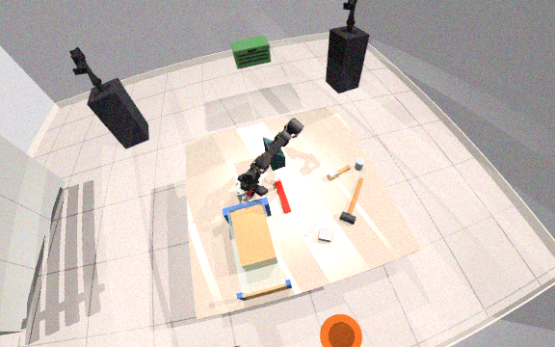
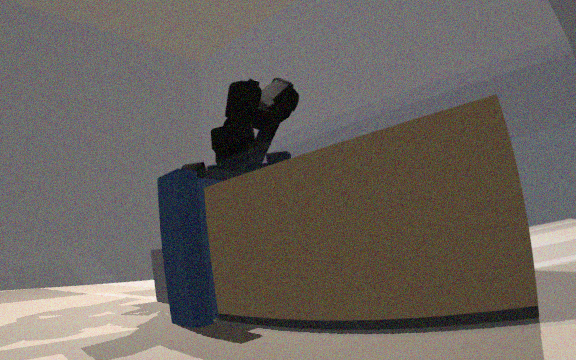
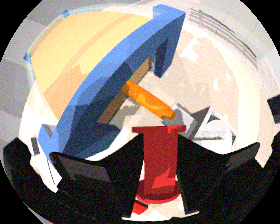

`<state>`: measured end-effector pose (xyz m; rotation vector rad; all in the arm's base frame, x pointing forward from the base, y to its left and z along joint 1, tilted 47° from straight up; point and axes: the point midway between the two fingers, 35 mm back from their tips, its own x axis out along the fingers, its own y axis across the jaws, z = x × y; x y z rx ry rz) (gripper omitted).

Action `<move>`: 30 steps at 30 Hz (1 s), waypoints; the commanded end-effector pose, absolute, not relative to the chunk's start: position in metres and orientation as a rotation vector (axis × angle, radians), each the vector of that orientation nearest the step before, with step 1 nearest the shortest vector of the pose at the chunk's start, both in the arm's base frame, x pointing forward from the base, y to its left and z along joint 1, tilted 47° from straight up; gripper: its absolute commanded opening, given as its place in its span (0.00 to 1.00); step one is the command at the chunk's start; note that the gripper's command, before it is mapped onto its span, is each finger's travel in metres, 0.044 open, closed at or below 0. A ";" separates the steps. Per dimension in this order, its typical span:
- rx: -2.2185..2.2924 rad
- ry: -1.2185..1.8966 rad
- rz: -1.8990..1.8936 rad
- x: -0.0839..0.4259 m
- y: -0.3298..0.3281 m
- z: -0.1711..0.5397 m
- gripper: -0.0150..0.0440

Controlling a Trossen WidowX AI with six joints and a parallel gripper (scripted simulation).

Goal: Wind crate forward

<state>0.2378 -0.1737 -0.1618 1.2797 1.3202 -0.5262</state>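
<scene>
Seen from above, a tan box-shaped crate [image 1: 253, 236] [image 2: 368, 225] [image 3: 86, 50] sits flat inside the low clear-panelled cubby [image 1: 258, 279], toward the desk's [image 1: 374, 241] lower left corner. Its front is close behind the blue steel frame [image 1: 247, 206] [image 2: 185, 250] [image 3: 106, 70] at the mouth; whether the two touch, I cannot tell. A wooden bar with blue ends [image 1: 264, 291] closes the cubby's other end, near the lower edge.

An orange strap [image 3: 148, 100] runs out through the frame to the pale grey winch [image 3: 211, 130], which stands just outside the mouth, toward the left edge. The blue frame rises right beside the hand's working space. A long red bar [image 1: 282, 197] lies near the frame's right end, nearer the middle of the desk. Toward the right edge lie a small wooden-handled hammer [image 1: 338, 173], a grey cylinder [image 1: 359, 164] and a black-headed mallet [image 1: 355, 198]; a small white box [image 1: 326, 234] lies toward the lower edge. A dark green block [image 1: 277, 159] stands beside the arm, toward the upper edge.

The black hand [image 1: 253, 190] [image 3: 161, 170] is partly closed, its fingers pinching a flanged red grip [image 3: 161, 155] between them, beside the winch.
</scene>
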 end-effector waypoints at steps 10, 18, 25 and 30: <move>1.307 1.337 -0.520 0.222 -0.154 -0.145 0.25; 1.307 1.338 -0.520 0.213 -0.147 -0.139 0.25; 1.307 1.338 -0.520 0.204 -0.142 -0.135 0.25; 1.307 1.339 -0.521 0.198 -0.139 -0.132 0.25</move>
